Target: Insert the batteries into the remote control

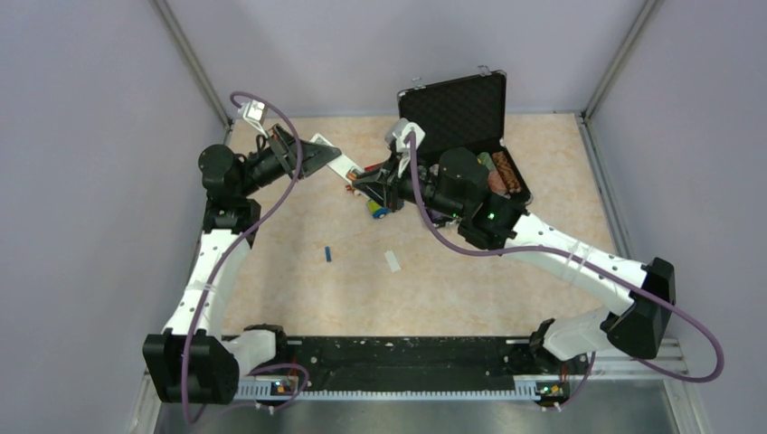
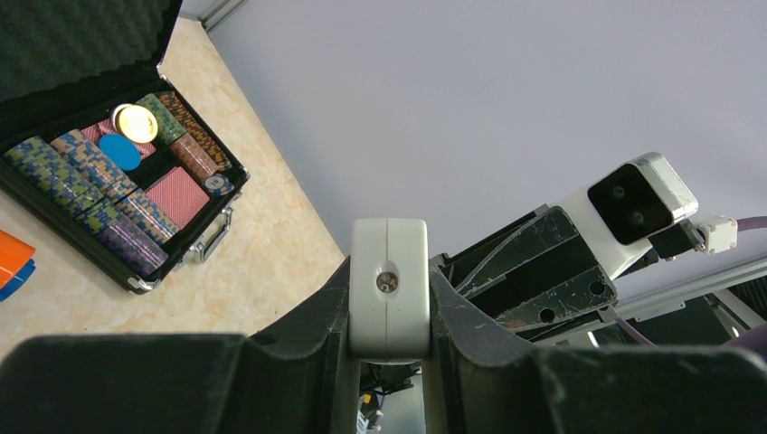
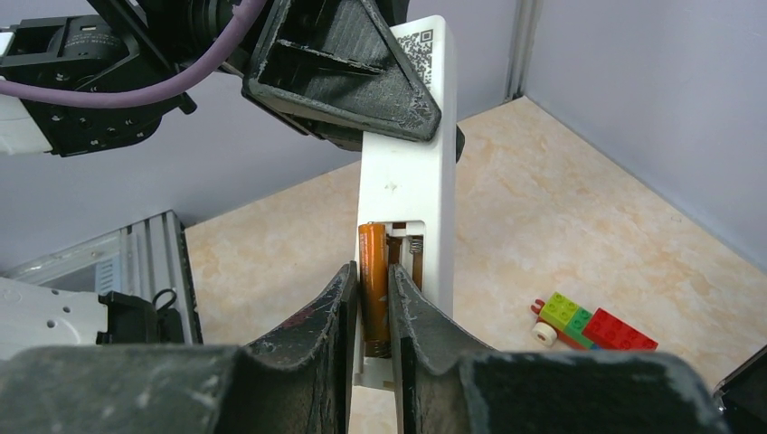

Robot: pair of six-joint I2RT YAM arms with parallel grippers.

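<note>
My left gripper [image 1: 317,158] is shut on the white remote control [image 3: 411,181] and holds it up off the table, with its end face [image 2: 389,289] between the fingers. The remote's open battery bay faces my right gripper [image 3: 371,271]. That gripper is part open around the orange-brown battery [image 3: 373,280], which lies lengthwise in the bay's left slot. A spring shows in the bare right slot. The blue battery [image 1: 327,254] lies on the table in front of both grippers. From above, my right gripper [image 1: 364,185] meets the remote [image 1: 342,165] at the back centre.
A small white cover piece [image 1: 392,261] lies near the blue battery. An open black case [image 1: 461,108] of poker chips [image 2: 118,194] stands at the back right. A toy vehicle [image 1: 380,210] sits under my right wrist, and a brick toy [image 3: 592,325] is beside the remote.
</note>
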